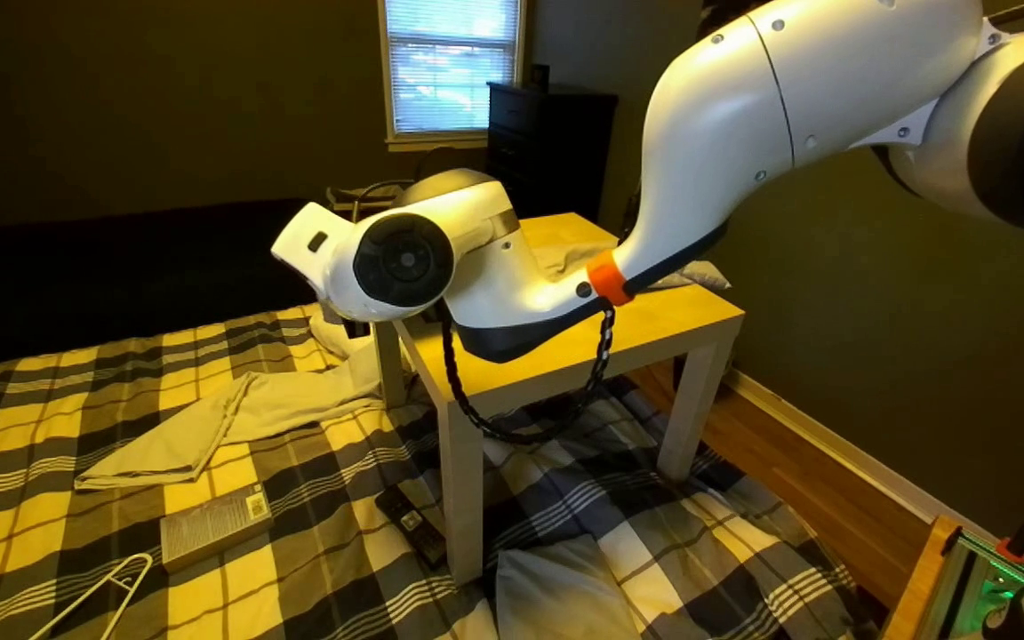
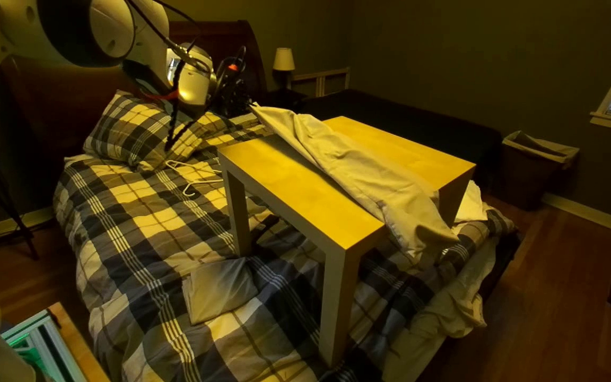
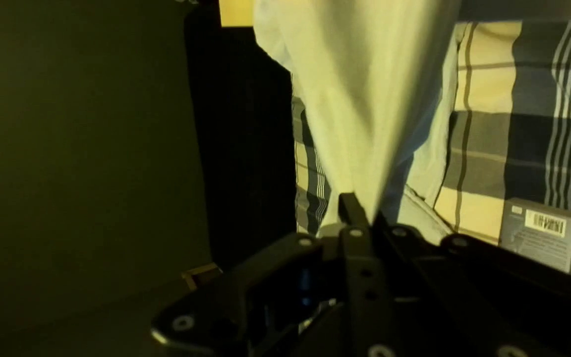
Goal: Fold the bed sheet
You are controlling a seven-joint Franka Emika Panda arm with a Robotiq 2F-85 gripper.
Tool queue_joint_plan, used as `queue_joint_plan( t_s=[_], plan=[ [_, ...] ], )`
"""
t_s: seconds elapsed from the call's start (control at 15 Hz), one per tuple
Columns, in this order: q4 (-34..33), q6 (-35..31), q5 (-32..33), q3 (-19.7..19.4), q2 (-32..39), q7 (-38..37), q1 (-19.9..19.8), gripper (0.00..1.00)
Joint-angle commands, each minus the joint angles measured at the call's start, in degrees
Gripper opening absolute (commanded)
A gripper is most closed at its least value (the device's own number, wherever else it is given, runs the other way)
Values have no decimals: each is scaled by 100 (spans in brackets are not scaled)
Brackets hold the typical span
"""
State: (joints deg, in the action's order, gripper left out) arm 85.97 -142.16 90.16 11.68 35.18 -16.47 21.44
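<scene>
One bed sheet (image 2: 358, 170) lies aslant across one yellow table (image 2: 289, 183), hanging over one edge between two corners; its other end rises past the opposite edge. One gripper (image 3: 367, 218) pinches that end, its two fingers narrowed tight on the fabric. Three table legs (image 2: 334, 305) show in both exterior views, standing on one plaid cover (image 2: 151, 212). One remote (image 1: 414, 529) lies just beside the leg under one corner; one box (image 1: 216, 524) is farther out from that corner, and one hanger (image 1: 110, 578), partly in view, is farther still. Two more pale cloths are on the cover: one flat cloth (image 1: 556, 591) near that same corner's leg, and one long cloth (image 1: 272, 404) reaching toward another leg. Farther back are one window (image 1: 454, 67) and one lamp (image 2: 284, 59).
</scene>
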Motion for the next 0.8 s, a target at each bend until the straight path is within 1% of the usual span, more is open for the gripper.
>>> queue_joint_plan(
  t_s=[0.0,0.27,0.4,0.47,0.6,0.73],
  plan=[
    [-596,-313,-89,117,414,68,105,0],
    [-1061,-589,-123,157,774,97,262,0],
    [-1299,-848,-149,162,931,43,303,0],
    [-1397,-969,-68,254,988,-54,239,0],
    [-1630,-1131,-59,259,1070,-135,235,0],
    [-1818,-1133,-73,226,1030,-241,206,0]
  ],
)
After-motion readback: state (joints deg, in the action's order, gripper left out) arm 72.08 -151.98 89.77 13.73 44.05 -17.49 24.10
